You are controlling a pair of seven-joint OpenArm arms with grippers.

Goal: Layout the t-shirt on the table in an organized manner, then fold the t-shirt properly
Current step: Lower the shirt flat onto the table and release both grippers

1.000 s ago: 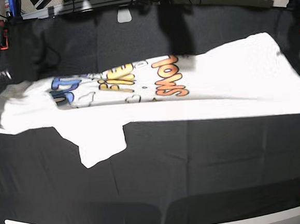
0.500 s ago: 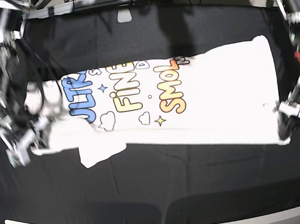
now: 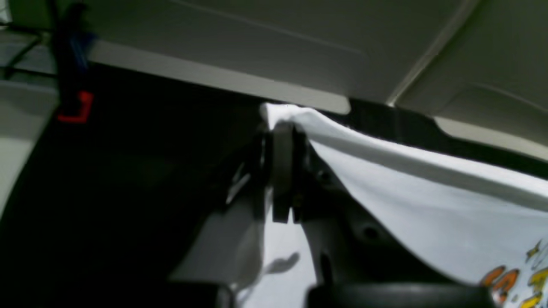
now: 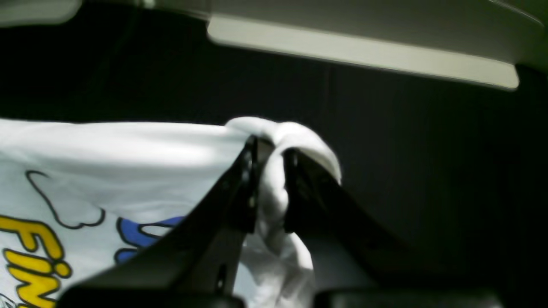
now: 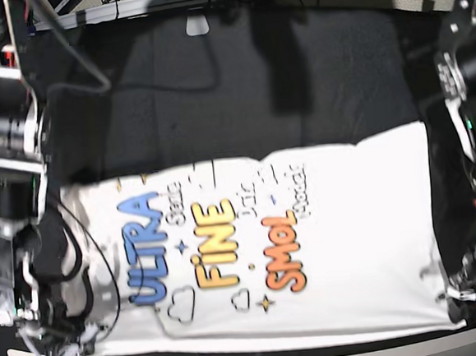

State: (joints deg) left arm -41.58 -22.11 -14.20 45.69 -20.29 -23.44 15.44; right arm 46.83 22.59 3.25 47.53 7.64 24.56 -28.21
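Print-side up across the near half of the desk (image 5: 238, 71), the t-shirt (image 5: 342, 244) spreads from one arm to the other in the base view. Its blue, yellow and orange lettering sits toward the left of that view, with small clouds and stars beside the words, and the plain white part runs to the right. The far edge of the cloth is uneven, stepping up toward the far right corner; the near edge is held up close to the near edge of the desk.

The right gripper (image 4: 269, 188) is at the near left in the base view, holding the shirt's near left corner up well above the desk. In its wrist view the jaws are closed on a bunched wad of white cloth, which bulges out above and below the dark fingers (image 4: 239, 188); part of the blue and yellow print shows just left of them.

The left gripper (image 3: 282, 171) is at the near right in the base view, at the shirt's near right corner. In its wrist view the jaws are pressed tightly together on a thin edge of the shirt, and the cloth drapes away to the right, where a bit of orange print shows. A red clamp (image 3: 77, 107) sits at the desk's edge, blurred, to the left in that view.
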